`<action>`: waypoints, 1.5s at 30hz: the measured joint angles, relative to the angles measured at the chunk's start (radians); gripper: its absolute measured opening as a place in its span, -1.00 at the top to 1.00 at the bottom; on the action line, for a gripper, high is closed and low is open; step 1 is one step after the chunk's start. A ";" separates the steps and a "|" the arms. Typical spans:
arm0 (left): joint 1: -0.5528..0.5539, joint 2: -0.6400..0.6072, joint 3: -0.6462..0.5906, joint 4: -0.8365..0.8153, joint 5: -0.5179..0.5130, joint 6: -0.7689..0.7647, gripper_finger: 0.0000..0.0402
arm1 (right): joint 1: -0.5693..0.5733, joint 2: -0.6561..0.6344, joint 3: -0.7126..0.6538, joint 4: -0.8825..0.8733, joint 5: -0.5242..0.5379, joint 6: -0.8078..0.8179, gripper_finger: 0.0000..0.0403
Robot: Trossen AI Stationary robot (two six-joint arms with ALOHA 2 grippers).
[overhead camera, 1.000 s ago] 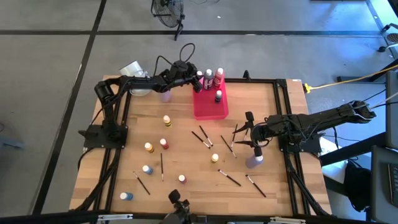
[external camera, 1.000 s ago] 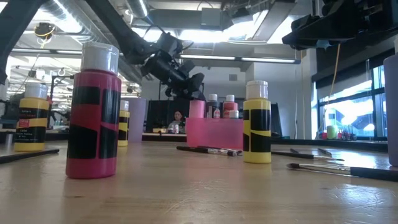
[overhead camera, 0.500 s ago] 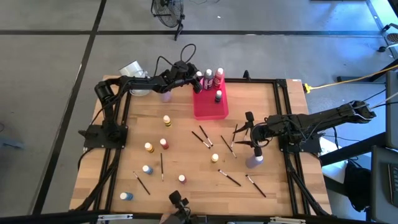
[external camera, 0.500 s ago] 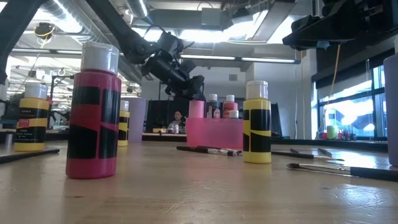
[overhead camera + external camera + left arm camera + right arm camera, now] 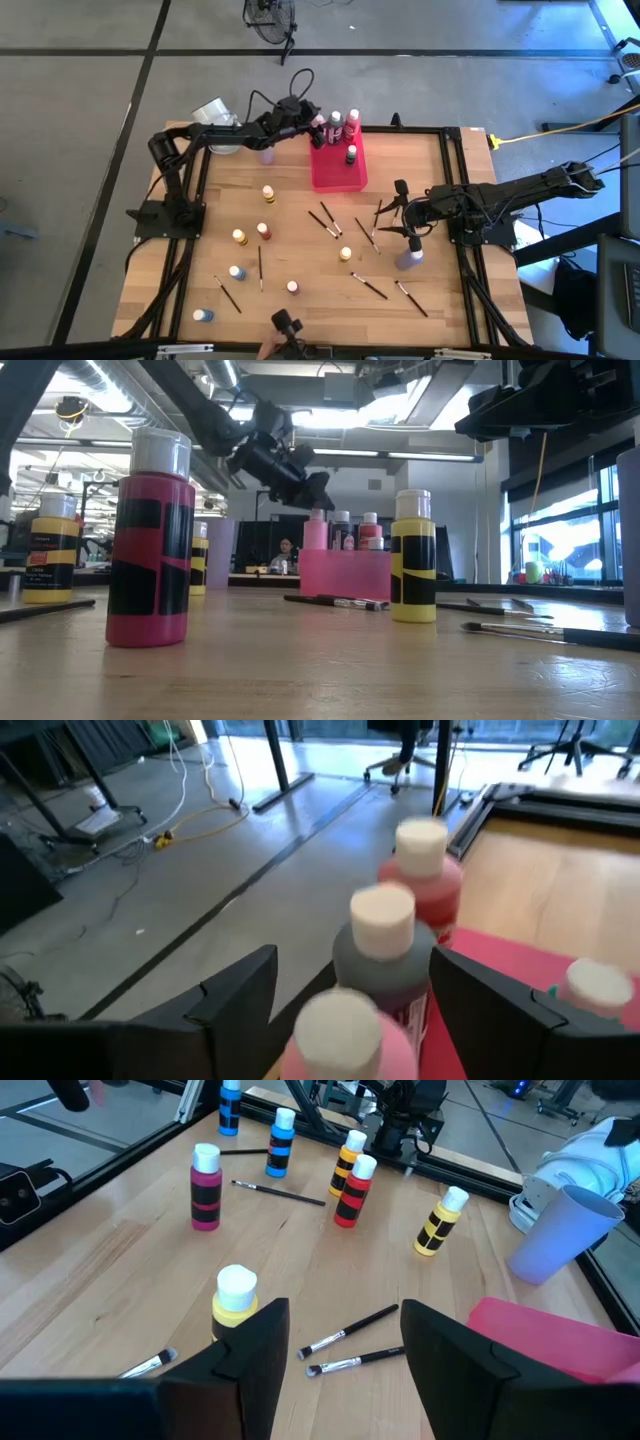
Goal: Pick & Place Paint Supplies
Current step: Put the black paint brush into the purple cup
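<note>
Worktop (image 5: 300,250): pale wood planks, bottles and brushes scattered well apart.
Tray (image 5: 338,172): pink-red plastic, rectangular, below the left tool.
Left tool (image 5: 315,124): released, fingers spread above a pink bottle (image 5: 316,532) standing in the tray.
Right tool (image 5: 400,208): released, empty, above brushes (image 5: 328,220).
Advice: lift straight up, clearing neighbouring caps.

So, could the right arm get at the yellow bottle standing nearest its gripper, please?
Probably yes. The right gripper hangs open above the table, and the yellow bottle stands upright just ahead of it with bare wood around it; only paintbrushes lie flat nearby.
</note>
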 joint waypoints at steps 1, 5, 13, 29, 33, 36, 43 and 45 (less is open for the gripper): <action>-0.001 -0.010 0.000 0.001 0.000 0.000 -0.29 | 0.000 0.000 0.000 0.000 0.000 0.000 0.02; -0.008 -0.060 0.000 -0.010 0.000 0.003 -0.29 | 0.000 0.000 0.000 0.000 0.000 -0.007 0.02; -0.031 -0.177 0.000 -0.118 -0.002 0.008 -0.28 | 0.000 0.000 0.000 0.043 -0.001 -0.021 0.02; -0.233 -0.380 0.000 -0.452 0.031 -0.051 -0.29 | 0.002 0.000 0.000 0.101 -0.072 0.078 0.02; -0.329 -0.386 0.000 -0.580 -0.045 -0.048 -0.27 | 0.001 0.000 0.000 0.070 -0.069 0.129 0.02; -0.394 -0.386 0.000 -0.646 -0.128 -0.048 -0.26 | -0.003 0.000 0.000 0.047 -0.009 0.189 0.02; -0.522 -0.386 0.000 -0.719 -0.237 -0.081 -0.26 | -0.016 0.000 0.047 -0.108 0.047 0.200 0.02; -0.549 -0.386 0.000 -0.724 -0.259 -0.087 -0.26 | -0.012 0.000 0.066 -0.144 0.115 0.166 0.02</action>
